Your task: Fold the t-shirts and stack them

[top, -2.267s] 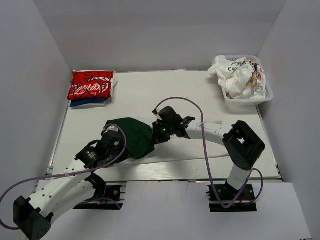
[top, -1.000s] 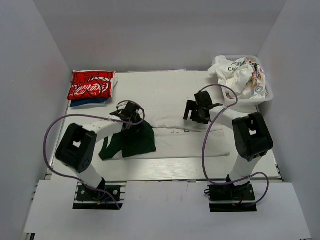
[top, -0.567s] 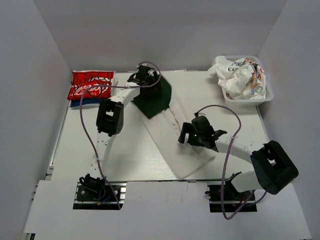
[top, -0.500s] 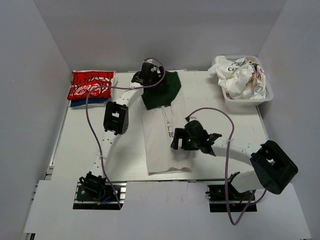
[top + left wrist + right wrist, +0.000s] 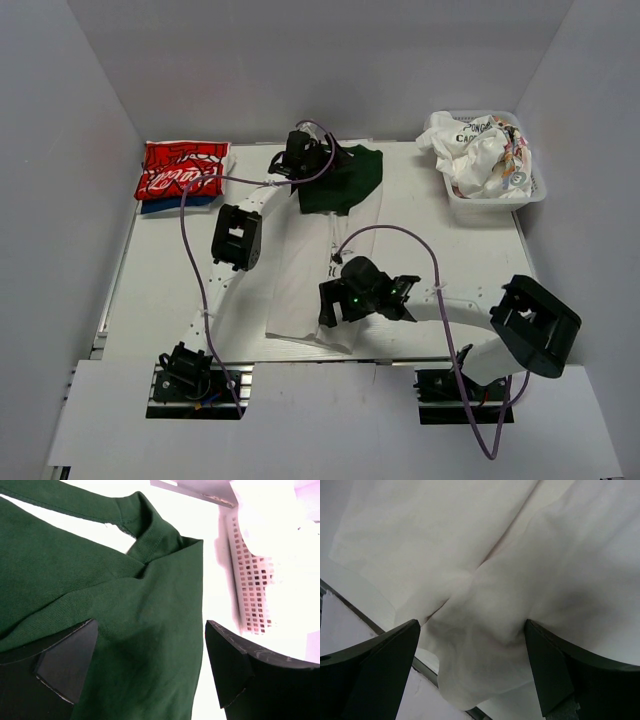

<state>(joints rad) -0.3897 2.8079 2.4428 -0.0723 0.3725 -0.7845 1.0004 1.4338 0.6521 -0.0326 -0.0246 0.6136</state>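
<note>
**White surface, three pale walls, shirts in three spots**

A white surface (image 5: 170, 270) fills the floor of a box-like room, closed in by plain pale grey walls on the left (image 5: 60, 200), far (image 5: 320, 70) and right (image 5: 590, 200) sides.

At the far left corner a folded red t-shirt (image 5: 180, 170) with white script lies on top of something blue (image 5: 175, 205). At the far right a white mesh basket (image 5: 495, 207) holds crumpled off-white printed shirts (image 5: 480, 155).

The dark green part of a green-and-white t-shirt (image 5: 350, 180) lies bunched at the far middle. The left arm (image 5: 236, 236) reaches out to it, and its jaws stand wide apart just above the green cloth, clamped on nothing.

The off-white part of the same t-shirt (image 5: 300, 290) lies spread from the middle to the near edge. The right arm (image 5: 535, 325) stretches left over it, and its jaws too stand wide apart, with rumpled cloth below them.
</note>
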